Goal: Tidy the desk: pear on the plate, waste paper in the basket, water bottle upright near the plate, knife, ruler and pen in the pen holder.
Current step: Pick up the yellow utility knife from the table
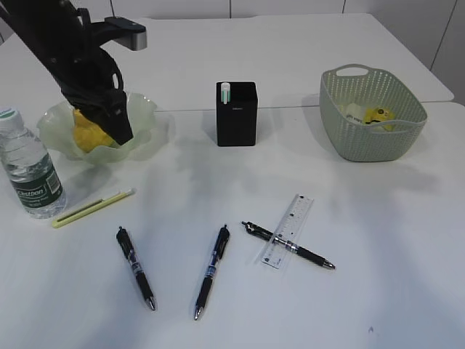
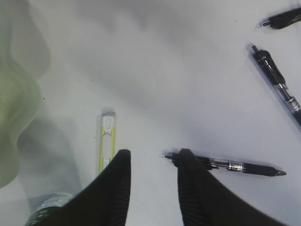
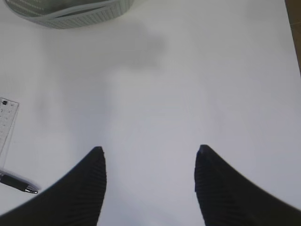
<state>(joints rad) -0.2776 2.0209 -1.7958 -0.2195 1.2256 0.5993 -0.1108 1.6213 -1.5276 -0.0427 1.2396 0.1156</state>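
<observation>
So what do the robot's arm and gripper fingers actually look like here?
The left arm is matte black with a grey block near its top. The left gripper and right gripper each have two black, tapered fingers with finely ribbed faces. No markings show.

Exterior view: high slant over desk point(image 1: 305, 58). Left wrist close, down on pen point(image 2: 230, 165); right wrist close, basket point(image 3: 70, 16) edge. Ruler point(image 1: 287, 231) shared.

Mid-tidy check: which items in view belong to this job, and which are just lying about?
Job: pear, plate, basket, waste paper, water bottle, knife, ruler, three pens, pen holder.
Lying about: nothing visible.
</observation>
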